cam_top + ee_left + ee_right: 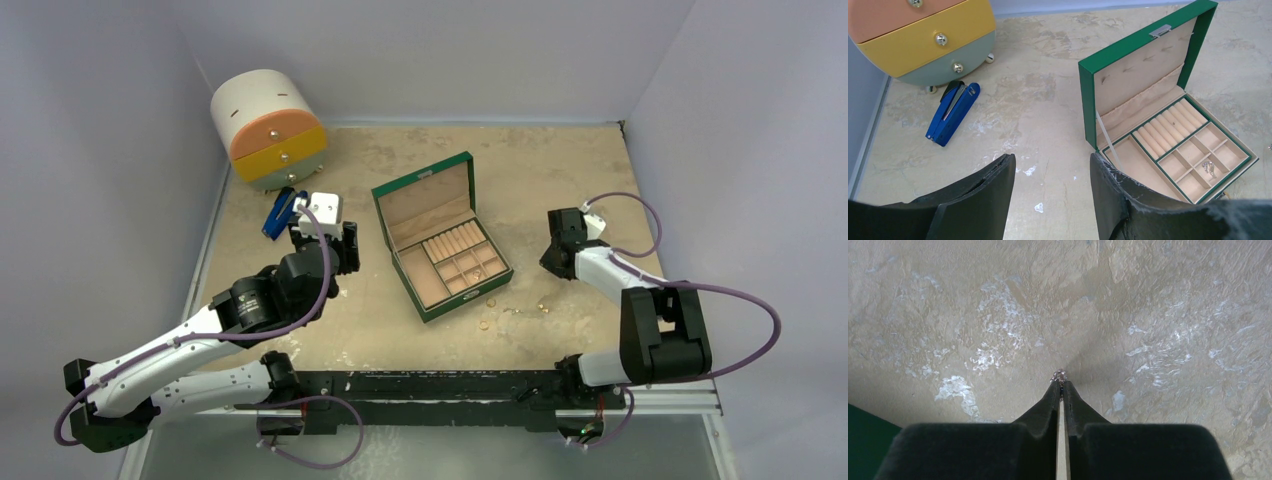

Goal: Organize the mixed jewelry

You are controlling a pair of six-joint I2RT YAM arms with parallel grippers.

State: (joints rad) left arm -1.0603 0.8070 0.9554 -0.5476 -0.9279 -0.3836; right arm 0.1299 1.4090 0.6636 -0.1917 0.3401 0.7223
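Three views of one moment.

**Top external view:** the green box [424, 187] stands open at mid-table with its lid raised toward the far wall. Several loose gold pieces [491, 302] lie scattered on the table [560, 160], near the box's front right corner. The right gripper [553, 258] hangs to the right of the box, beyond those pieces. This view is too coarse to show anything at its tips. The left gripper [325, 232] sits left of the box, near the blue-handled tool [280, 212] and the rounded drawer unit [268, 130].

**Right wrist view:** only here is the grip legible. The right gripper [1060, 385] has its jaws drawn almost together, and a tiny glinting piece [1059, 375] is pinched at the very tips over the bare table.

**Left wrist view:** the left gripper [1053, 172] has its fingers [998, 192] spread well apart, with nothing between them. This view also looks into the box, where one silvery piece [1209, 169] lies in a small square compartment beside the ring rolls.
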